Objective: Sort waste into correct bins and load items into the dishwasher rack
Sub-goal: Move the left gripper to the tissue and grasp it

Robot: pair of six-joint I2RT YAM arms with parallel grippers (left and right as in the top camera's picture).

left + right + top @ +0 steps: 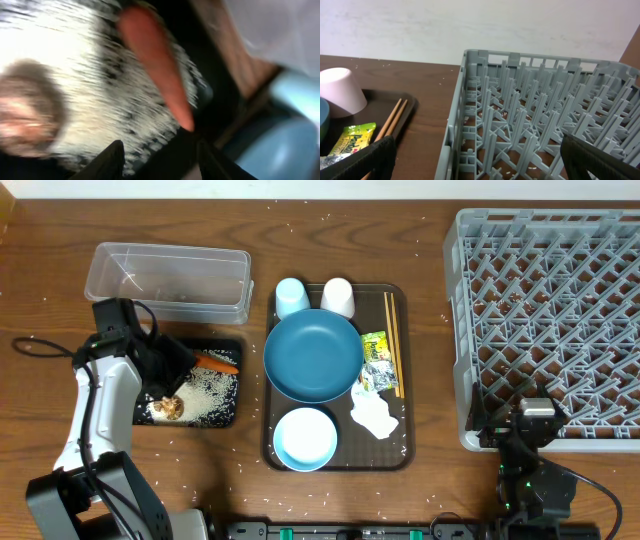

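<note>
Left gripper (162, 159): your jaws are spread and empty, low over the black tray (231, 420).
Carrot (155, 60): lies loose on the rice (205, 390), at the tray's 1 o'clock.
Brown lump (167, 408): at the tray's 7 o'clock.
Right gripper (482, 162): your jaws are spread wide and empty, at 6 o'clock of the rack (550, 310).

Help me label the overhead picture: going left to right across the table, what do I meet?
First the black tray → blue plate → chopsticks → grey rack.
</note>
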